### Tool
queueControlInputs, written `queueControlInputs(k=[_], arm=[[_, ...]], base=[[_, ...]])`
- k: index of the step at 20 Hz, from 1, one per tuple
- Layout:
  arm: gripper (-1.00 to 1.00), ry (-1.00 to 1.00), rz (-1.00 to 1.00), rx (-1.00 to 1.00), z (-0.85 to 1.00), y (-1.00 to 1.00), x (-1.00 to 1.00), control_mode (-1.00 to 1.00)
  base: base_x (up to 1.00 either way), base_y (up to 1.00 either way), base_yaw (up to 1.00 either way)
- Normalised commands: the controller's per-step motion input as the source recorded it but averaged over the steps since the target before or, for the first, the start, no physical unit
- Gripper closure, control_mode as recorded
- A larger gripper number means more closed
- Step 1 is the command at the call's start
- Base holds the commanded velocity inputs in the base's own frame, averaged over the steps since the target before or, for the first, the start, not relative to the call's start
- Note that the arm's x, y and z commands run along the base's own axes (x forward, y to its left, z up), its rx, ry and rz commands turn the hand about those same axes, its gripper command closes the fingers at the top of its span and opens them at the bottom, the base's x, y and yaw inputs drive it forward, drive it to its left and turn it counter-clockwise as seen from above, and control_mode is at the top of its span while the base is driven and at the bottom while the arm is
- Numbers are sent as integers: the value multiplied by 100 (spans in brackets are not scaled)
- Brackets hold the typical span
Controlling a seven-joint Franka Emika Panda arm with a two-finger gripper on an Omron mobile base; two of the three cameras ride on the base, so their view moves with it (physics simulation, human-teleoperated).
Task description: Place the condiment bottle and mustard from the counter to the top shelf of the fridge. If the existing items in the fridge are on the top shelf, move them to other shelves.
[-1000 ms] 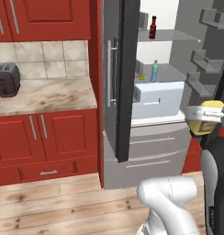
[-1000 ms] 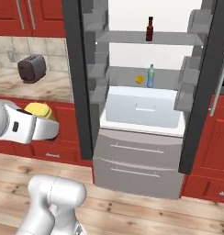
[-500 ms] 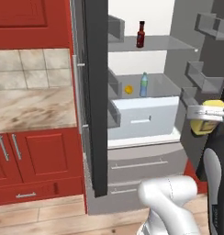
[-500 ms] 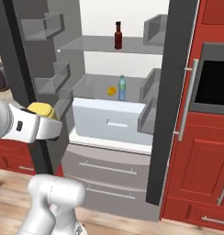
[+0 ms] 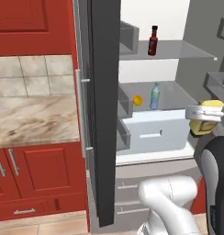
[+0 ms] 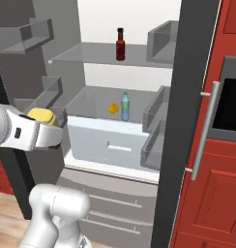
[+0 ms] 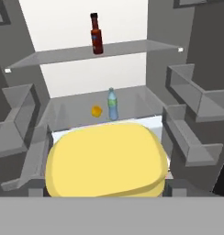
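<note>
Holding the mustard (image 7: 107, 158), a squat yellow container, the claw (image 5: 204, 120) has its jaws spread wide around it, in front of the open fridge (image 6: 95, 29). The claw sits well above the pale drawer (image 6: 108, 140), outside the fridge's interior. On the top shelf (image 7: 132, 48) the condiment bottle (image 7: 96, 34), dark red with a narrow neck, stands upright. One shelf down, above the drawer, a blue plastic bottle (image 7: 113, 104) stands upright with a small round orange-yellow fruit (image 7: 96, 110) just beside it. The dark fridge door (image 5: 104, 92) is swung open, and beyond it, in the left base view, lies the marbled counter (image 5: 36, 119) over red cabinets (image 5: 40, 176).
</note>
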Motion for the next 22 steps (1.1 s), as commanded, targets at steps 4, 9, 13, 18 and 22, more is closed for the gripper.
queueControlInputs(k=[4, 9, 13, 18, 22], arm=[[100, 0, 0, 0, 0, 0, 0, 100], [100, 0, 0, 0, 0, 0, 0, 100], [100, 0, 0, 0, 0, 0, 0, 100], [100, 0, 0, 0, 0, 0, 0, 100], [100, 0, 0, 0, 0, 0, 0, 100]], base=[[43, -29, 5], [53, -24, 4], [62, -28, 2], [51, -25, 2], [41, -5, 4]])
